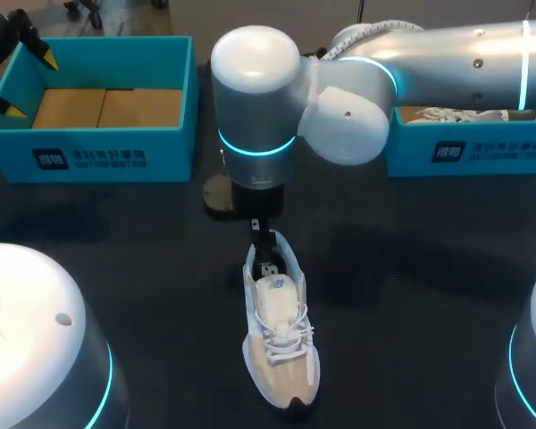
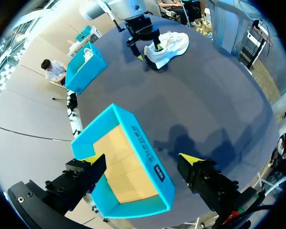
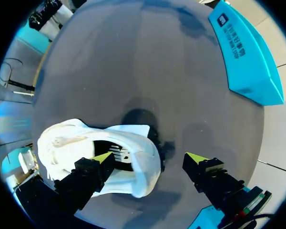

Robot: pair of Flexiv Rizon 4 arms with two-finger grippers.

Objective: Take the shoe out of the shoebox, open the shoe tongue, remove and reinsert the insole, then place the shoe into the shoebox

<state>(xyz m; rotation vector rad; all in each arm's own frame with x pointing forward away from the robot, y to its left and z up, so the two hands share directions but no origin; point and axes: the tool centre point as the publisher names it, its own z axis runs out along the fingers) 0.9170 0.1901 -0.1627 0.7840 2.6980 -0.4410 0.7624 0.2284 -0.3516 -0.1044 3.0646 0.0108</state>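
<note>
Looking down from overhead, I see a white lace-up sneaker [image 1: 279, 335] lying on the dark tabletop [image 1: 429, 268] in the lower middle of the frame. Its long axis runs up and down the picture, heel at the upper end and toe near the lower edge. The right gripper [image 1: 266, 234] hangs straight over the heel opening, its dark fingers visible below the bulky wrist here. At upper left the left gripper [image 1: 31, 85] hovers with its fingers apart above an open turquoise cardboard shoebox [image 1: 89, 152], well away from the sneaker. A second turquoise box [image 1: 464, 152] sits at upper right. In the left wrist view the left gripper [image 2: 142, 158] is spread wide with the shoebox [image 2: 148, 152] under and between its fingers, touching neither. The sneaker [image 2: 169, 46] lies far ahead with the right gripper [image 2: 148, 48] at its heel. In the right wrist view the right gripper [image 3: 150, 157] stands apart and clamps nothing. One finger dips inside the sneaker's [image 3: 86, 138] opening above the dark insole [image 3: 117, 151], the other is outside, with the collar wall between them. The right arm is plainly the nearer one, and I'd judge the insole step is in hand.
</note>
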